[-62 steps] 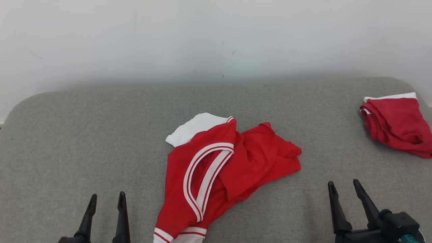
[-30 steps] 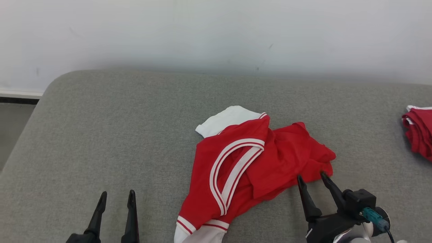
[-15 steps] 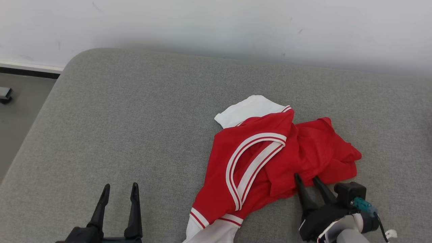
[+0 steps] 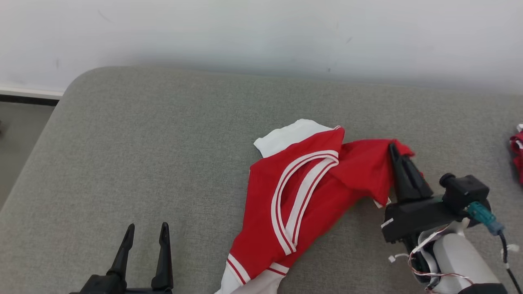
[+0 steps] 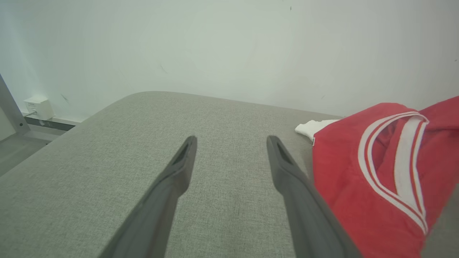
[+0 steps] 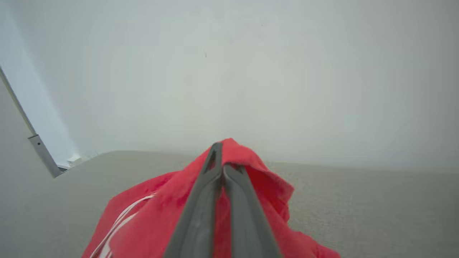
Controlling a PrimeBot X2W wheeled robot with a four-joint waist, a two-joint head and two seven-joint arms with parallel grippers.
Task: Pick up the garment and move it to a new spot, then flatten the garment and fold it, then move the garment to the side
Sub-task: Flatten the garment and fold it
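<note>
We see our right gripper (image 4: pixel 394 149) pinched tight on the garment's (image 4: pixel 263 204) raised edge, cushion (image 4: pixel 143 143) beneath, left gripper (image 4: pixel 148 227) spread wide, empty.

The garment (image 4: pixel 302 192) lies near the middle of the cushion (image 4: pixel 143 155), with the wall (image 4: pixel 245 32) behind it at 12 o'clock. The left gripper (image 4: pixel 147 226) sits at about 8 o'clock from the garment, well apart, and the right gripper (image 4: pixel 394 150) grips the garment's edge at 3 o'clock. Farther out at 3 o'clock lies what may be another cloth (image 4: pixel 517 155), cut off by the view's edge.
</note>
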